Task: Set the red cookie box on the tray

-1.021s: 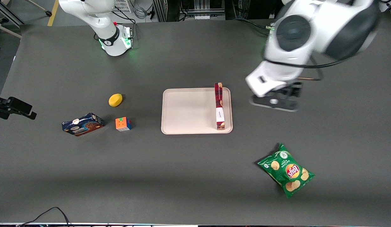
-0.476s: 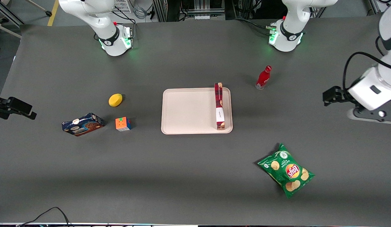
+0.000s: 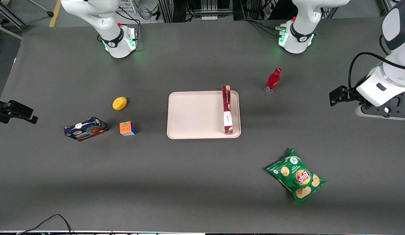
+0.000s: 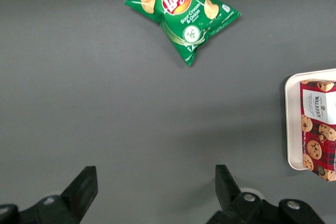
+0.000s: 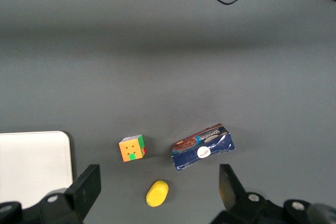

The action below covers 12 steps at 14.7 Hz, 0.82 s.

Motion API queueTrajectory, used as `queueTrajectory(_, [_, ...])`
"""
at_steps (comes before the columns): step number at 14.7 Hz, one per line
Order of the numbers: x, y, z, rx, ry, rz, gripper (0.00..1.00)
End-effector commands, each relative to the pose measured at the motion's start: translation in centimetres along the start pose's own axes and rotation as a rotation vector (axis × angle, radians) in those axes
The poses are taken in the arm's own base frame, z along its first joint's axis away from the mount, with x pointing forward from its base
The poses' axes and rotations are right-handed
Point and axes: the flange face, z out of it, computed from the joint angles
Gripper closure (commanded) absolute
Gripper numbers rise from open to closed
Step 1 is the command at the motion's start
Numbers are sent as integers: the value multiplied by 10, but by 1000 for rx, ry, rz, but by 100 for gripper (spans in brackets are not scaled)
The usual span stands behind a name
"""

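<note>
Scanning across, I see the blue cookie box (image 3: 85,128), cube (image 3: 127,128) and lemon (image 3: 119,103) toward the parked arm's end of the table. The red cookie box (image 3: 227,109) stands on edge along the tray (image 3: 195,114) rim nearest the working arm, so I judge placement done. My gripper (image 4: 156,195), fingers apart and empty, has pulled away from the tray to the table's working-arm edge, well clear of the red bottle (image 3: 273,80) and chip bag (image 3: 296,176); nothing obstructs.

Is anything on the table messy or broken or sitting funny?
Nothing looks spilled or broken. The red cookie box stands on its thin edge along the tray rim nearest the working arm, not flat. The chips bag lies crooked. The claw hangs open over bare table, far from the tray.
</note>
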Motion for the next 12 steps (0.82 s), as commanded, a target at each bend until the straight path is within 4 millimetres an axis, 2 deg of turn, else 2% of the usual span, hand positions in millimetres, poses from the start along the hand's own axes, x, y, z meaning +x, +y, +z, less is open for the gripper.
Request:
queueTrajectory(1, [-14,-10,2,-4,18,-15,0])
queueTrajectory(5, [-14,5,1,0,15,8,0])
queueTrajectory(12, [-2,0,0,-10,18,3,0])
